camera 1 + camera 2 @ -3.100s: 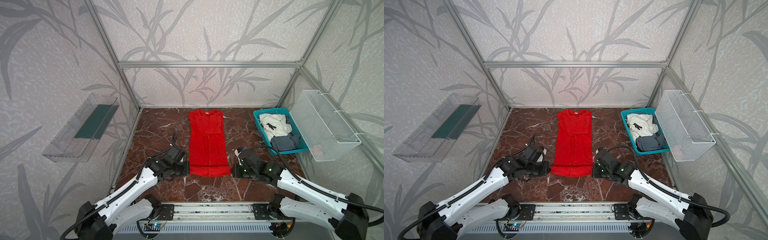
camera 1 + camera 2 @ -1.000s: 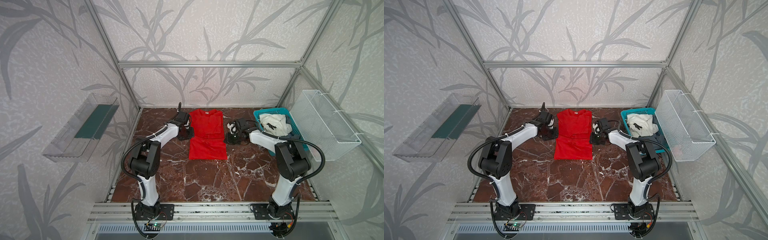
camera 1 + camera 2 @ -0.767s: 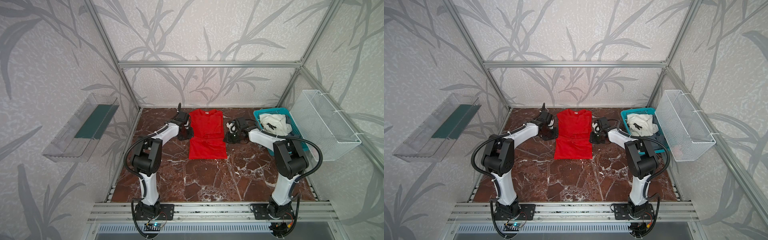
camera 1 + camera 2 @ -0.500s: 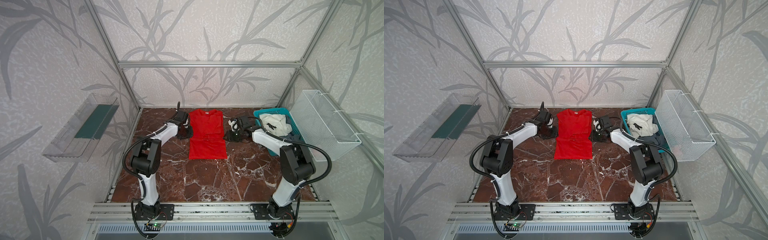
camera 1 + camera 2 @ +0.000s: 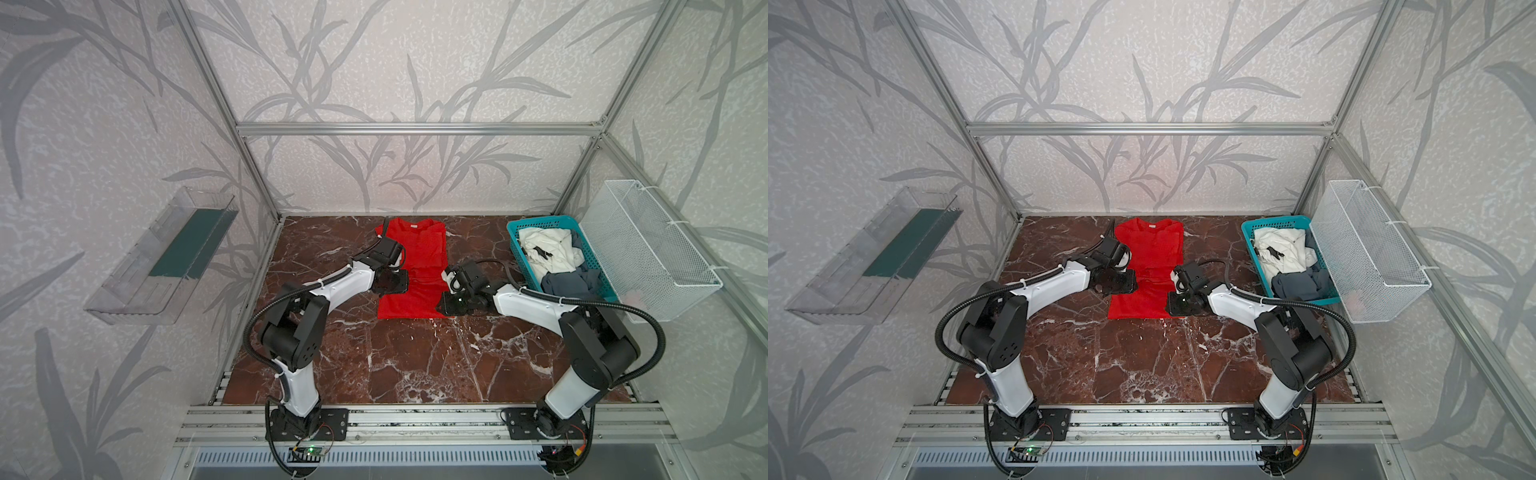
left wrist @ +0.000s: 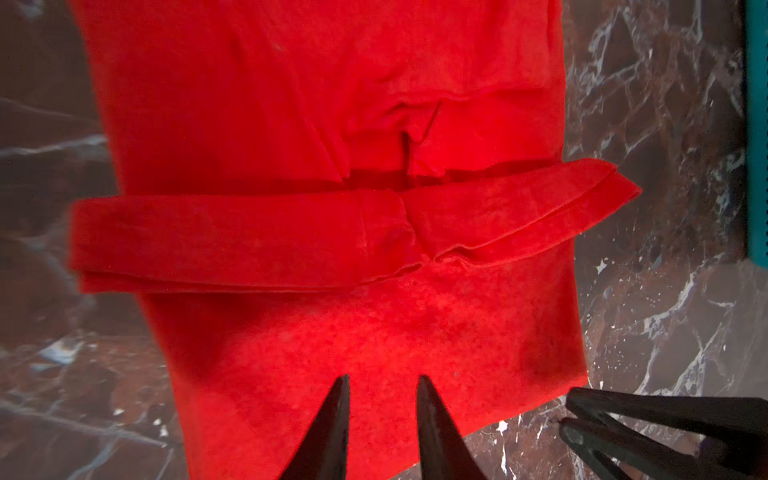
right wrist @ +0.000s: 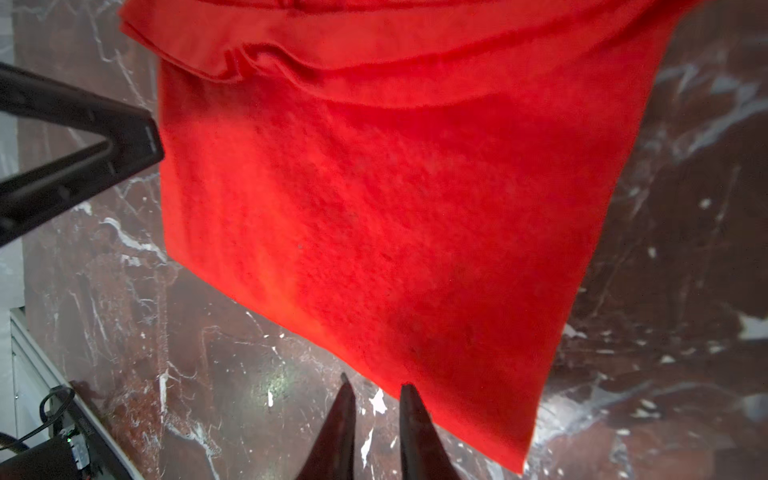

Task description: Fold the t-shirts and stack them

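**Red t-shirt folded short, both grippers empty**

The red t-shirt [image 5: 419,249] lies flat on the marble table [image 5: 415,365], at the back middle. It is folded short, with a doubled band [image 6: 291,241] across it. The left gripper [image 6: 380,378] hovers over its near half, jaws slightly parted and holding nothing. The right gripper [image 7: 374,380], likewise parted and empty, is at the near corner. Half a second ago both flanked the shirt's far part. The white t-shirt [image 5: 544,249] and grey-blue t-shirt [image 5: 569,284] sit crumpled in the basket [image 5: 513,232]
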Robot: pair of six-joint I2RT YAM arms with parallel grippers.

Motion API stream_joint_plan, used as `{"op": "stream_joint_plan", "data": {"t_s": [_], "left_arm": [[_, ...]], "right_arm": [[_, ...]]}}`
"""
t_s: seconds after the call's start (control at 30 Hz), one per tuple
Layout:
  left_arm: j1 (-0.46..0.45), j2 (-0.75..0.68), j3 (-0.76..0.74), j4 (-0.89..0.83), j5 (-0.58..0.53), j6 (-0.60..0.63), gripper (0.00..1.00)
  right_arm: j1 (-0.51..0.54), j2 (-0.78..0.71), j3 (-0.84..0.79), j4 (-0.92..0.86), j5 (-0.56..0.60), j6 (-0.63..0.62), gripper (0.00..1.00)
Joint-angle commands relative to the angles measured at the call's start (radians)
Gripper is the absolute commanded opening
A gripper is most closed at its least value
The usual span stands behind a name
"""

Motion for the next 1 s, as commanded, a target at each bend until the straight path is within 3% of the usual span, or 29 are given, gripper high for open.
{"op": "stream_joint_plan", "data": {"t_s": [0.0, 0.23, 0.67, 0.77, 0.97], "left_arm": [[-0.008, 0.057, 0.042, 0.011, -0.026, -0.015, 0.29], [-0.016, 0.16, 0.128, -0.025, -0.078, -0.014, 0.29], [-0.002, 0.305, 0.454, -0.116, -0.261, 0.081, 0.3], [0.001, 0.246, 0.433, -0.121, -0.273, 0.099, 0.3], [0.044, 0.093, 0.197, -0.044, -0.23, 0.082, 0.3]], "right_arm": [[0.004, 0.026, -0.026, 0.084, 0.014, 0.044, 0.2], [0.006, 0.073, -0.058, 0.065, 0.004, 0.047, 0.19], [0.005, 0.053, -0.07, 0.038, 0.003, 0.052, 0.18], [0.006, 0.024, -0.064, 0.018, 0.017, 0.048, 0.18], [0.004, -0.05, -0.028, -0.03, 0.034, 0.037, 0.19]]}}
